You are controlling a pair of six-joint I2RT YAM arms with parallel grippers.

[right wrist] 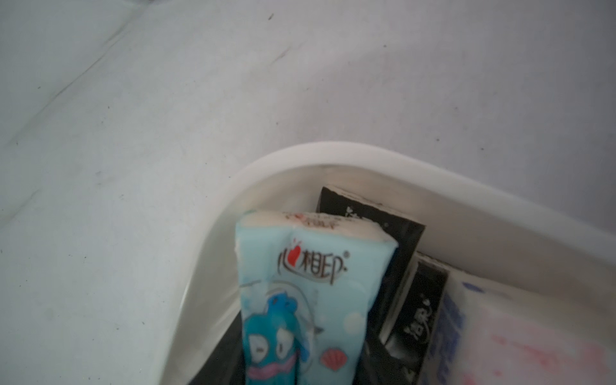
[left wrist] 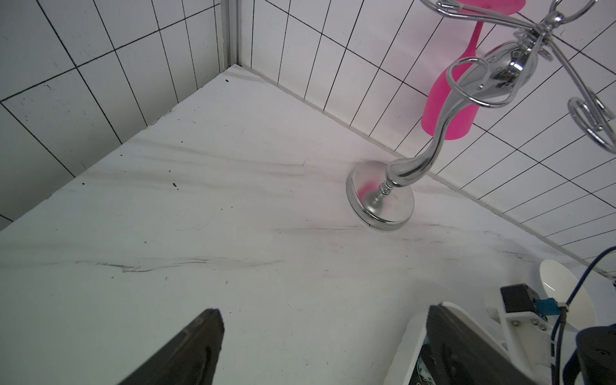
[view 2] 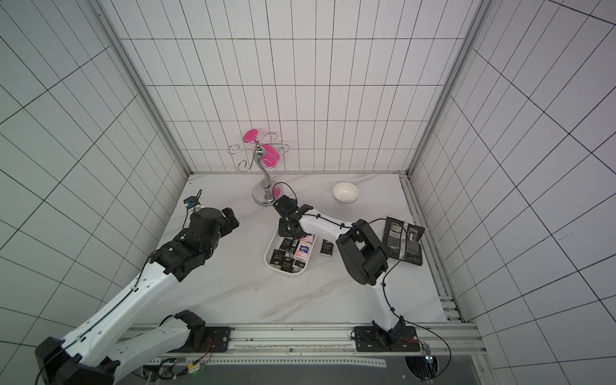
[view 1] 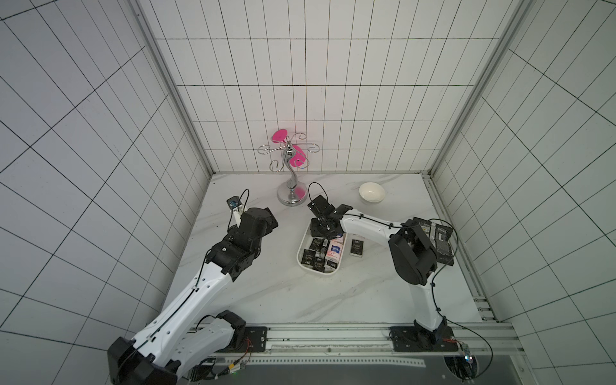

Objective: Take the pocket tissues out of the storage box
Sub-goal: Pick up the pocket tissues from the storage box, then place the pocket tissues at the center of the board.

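Observation:
The white storage box (view 1: 301, 248) (view 2: 270, 248) sits mid-table with several pocket tissues in it: black packs (view 1: 308, 259) (view 2: 277, 257) and a pink-white pack (view 1: 335, 250) (view 2: 303, 250). One black pack (view 1: 356, 248) (view 2: 327, 248) lies on the table just right of the box. My right gripper (view 1: 325, 237) (right wrist: 303, 363) reaches down into the box's far end and is shut on a teal cartoon pack (right wrist: 310, 283), which stands on edge by the box rim (right wrist: 333, 153). My left gripper (view 1: 270, 223) (left wrist: 325, 316) hovers open and holds nothing, left of the box.
A chrome stand (view 1: 292, 191) (left wrist: 380, 203) with pink glasses is at the back, a white bowl (view 1: 371, 192) at the back right. Black foil pouches (view 2: 403, 241) lie by the right wall behind my right elbow. A metal rail (view 1: 333, 336) runs along the front.

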